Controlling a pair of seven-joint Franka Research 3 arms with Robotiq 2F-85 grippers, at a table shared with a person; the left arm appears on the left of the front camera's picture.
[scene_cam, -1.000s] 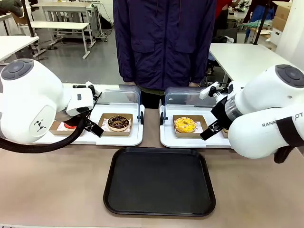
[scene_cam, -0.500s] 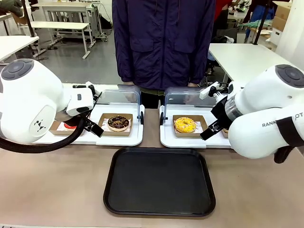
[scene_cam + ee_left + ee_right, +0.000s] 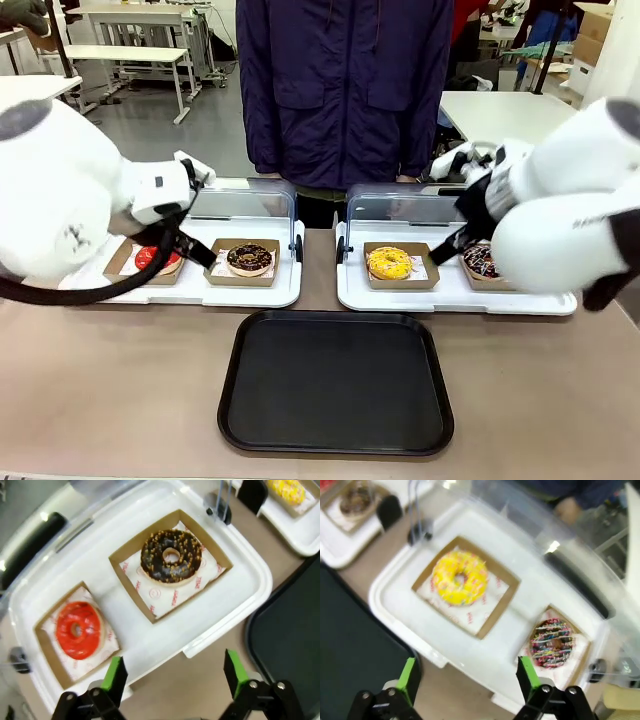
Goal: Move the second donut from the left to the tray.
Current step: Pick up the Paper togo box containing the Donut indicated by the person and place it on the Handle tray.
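Observation:
The second donut from the left (image 3: 249,259) is dark chocolate with nut bits and sits in a brown cardboard holder on the left white display tray (image 3: 250,296). In the left wrist view this donut (image 3: 171,556) lies ahead of my left gripper (image 3: 175,677), which hovers open above the display tray's near rim with nothing between its fingers. The black tray (image 3: 335,380) lies bare at the table's near middle. My right gripper (image 3: 467,677) is open above the right display tray (image 3: 395,597), near the yellow donut (image 3: 460,577).
A red-glazed donut (image 3: 157,259) sits left of the chocolate one. A yellow donut (image 3: 389,263) and a sprinkled dark donut (image 3: 481,262) rest on the right display tray. Clear domed lids (image 3: 246,203) stand open behind. A person (image 3: 345,90) stands at the far side.
Both arms have swung up and outward, blurred with motion, uncovering the red donut on the left and the sprinkled donut on the right. The donuts and the tray have not moved.

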